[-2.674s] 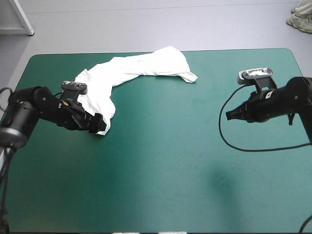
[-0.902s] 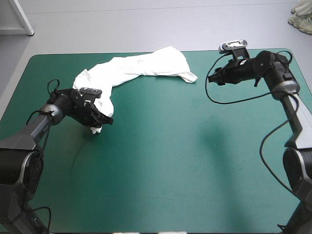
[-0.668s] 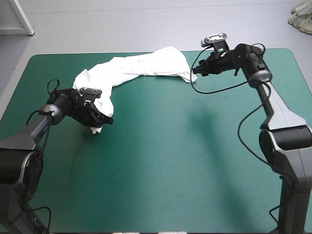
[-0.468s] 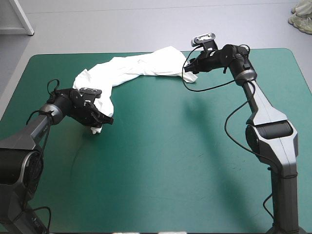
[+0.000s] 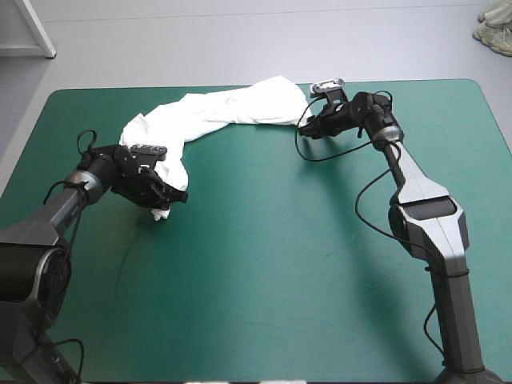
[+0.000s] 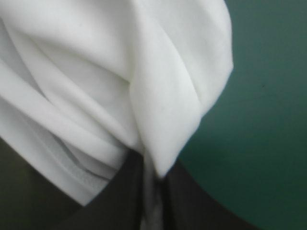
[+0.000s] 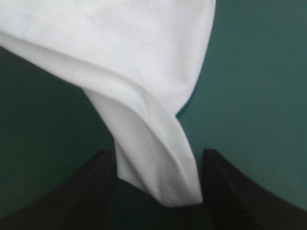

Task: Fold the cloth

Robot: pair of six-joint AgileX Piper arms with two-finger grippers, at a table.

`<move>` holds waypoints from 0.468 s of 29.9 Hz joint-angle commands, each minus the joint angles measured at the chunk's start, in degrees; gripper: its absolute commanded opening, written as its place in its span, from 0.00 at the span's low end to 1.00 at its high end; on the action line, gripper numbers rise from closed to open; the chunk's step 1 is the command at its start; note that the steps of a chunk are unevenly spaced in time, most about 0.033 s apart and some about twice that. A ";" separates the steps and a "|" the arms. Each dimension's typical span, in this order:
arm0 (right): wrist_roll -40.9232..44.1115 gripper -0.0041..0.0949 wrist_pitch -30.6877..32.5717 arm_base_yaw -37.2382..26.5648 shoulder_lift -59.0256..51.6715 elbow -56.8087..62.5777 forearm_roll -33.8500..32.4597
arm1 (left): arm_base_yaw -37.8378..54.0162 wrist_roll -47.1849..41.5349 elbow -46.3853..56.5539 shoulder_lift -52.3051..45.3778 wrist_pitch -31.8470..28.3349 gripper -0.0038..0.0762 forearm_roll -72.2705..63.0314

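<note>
Left wrist view is showing the left hand (image 6: 153, 189) pinching one end of the white T-shirt (image 6: 96, 72), fingers (image 6: 117, 203) nearly closed on it. The T-shirt is lying as a crumpled band on the teal-green tabletop (image 5: 280, 264) toward the far edge, where the right hand (image 7: 156, 160) is standing open, the other end between its fingers.

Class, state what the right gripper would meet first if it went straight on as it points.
Most likely the T-shirt: its end lies low within the open right gripper.
</note>
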 commanded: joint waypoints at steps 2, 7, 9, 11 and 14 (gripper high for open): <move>0.51 0.40 -0.88 0.45 -3.60 -2.27 1.15 | -0.50 -0.84 -0.49 -1.40 2.49 0.07 -4.34; 1.19 0.03 -1.27 0.66 -3.98 -4.41 1.65 | -0.50 -0.84 -0.73 -1.77 1.88 0.07 -4.61; 2.33 0.03 0.16 0.66 -4.71 -6.21 0.47 | -0.50 -0.84 -1.48 -2.77 1.88 0.07 -4.61; 4.70 0.03 1.92 0.66 -6.18 -8.22 -1.96 | -0.39 -0.84 -2.74 -4.33 1.88 0.07 -4.61; 7.76 0.03 5.59 0.66 -8.68 -12.25 -6.74 | -0.39 -0.84 -5.58 -7.87 1.74 0.07 -4.40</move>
